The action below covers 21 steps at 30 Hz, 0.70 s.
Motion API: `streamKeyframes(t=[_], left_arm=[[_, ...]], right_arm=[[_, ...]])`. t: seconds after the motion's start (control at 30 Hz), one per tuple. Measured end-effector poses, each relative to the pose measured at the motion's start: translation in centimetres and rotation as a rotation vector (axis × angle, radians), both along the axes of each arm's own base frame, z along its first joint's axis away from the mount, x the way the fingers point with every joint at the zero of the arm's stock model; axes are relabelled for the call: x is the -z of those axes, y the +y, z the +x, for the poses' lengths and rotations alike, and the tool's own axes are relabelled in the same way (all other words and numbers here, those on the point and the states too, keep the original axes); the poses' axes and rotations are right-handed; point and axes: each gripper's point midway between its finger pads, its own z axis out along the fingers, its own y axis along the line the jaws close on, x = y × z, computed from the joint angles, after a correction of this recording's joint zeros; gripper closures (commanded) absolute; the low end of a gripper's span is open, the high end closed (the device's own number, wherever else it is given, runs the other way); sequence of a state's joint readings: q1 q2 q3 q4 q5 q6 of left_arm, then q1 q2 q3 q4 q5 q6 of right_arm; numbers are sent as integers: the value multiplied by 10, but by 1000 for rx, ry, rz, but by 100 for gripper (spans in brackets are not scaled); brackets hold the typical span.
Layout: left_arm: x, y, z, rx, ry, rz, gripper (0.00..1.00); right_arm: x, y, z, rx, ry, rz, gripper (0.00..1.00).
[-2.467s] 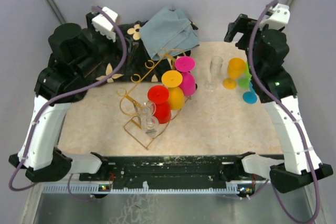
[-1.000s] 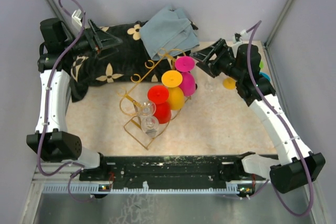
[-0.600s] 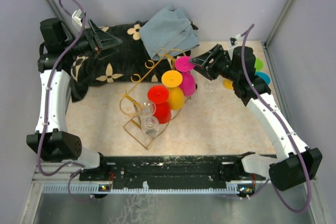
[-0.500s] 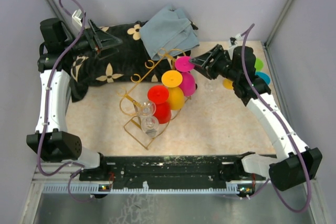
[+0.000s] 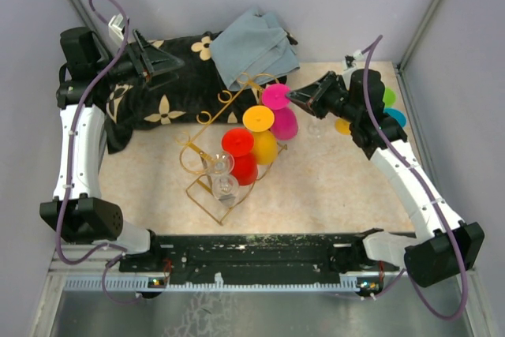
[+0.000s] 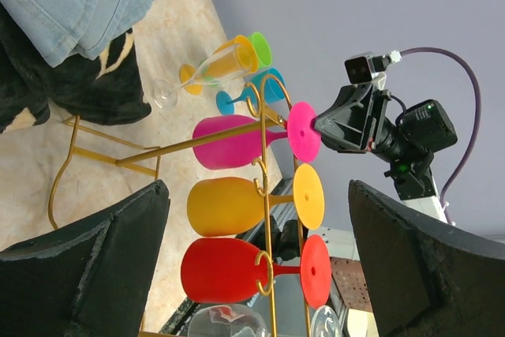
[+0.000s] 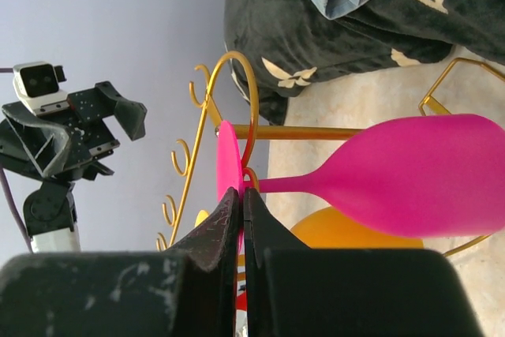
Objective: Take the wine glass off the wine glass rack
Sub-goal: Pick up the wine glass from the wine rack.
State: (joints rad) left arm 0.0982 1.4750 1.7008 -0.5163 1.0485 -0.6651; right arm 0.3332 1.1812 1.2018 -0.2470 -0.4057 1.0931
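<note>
Top external: the right gripper (image 5: 294, 97) has its jaws clamped on the foot of the pink wine glass (image 5: 282, 122), which hangs inverted at the far end of the wine glass rack (image 5: 207, 189). The left gripper (image 5: 162, 54) hovers over the black cloth (image 5: 170, 88), jaws wide apart, well clear of the rack. Rack load — four glasses: one pink, one yellow (image 5: 264, 146), one red (image 5: 241, 165), one clear (image 5: 221, 175). Four loose glasses (image 5: 342, 125) stand beside the right arm; the worktop (image 5: 331, 187) nearer the bases lies bare. Left wrist: a rack scroll curls just beside the pink foot (image 6: 303, 132). Right wrist: both fingers (image 7: 213, 234) pinch the foot edge-on — stem and bowl extend right.
</note>
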Motion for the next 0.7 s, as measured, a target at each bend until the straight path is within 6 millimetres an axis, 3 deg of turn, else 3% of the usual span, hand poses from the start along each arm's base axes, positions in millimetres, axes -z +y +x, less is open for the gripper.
streamKeyframes(t=[0.4,0.7], left_arm=[[0,0,0,1,2,-1,2],[0,-1,-1,7,14,-11,2]], right_arm=[[-3,-4,1,37,22,22,100],[-28,-17,-5,104,10,68,100]])
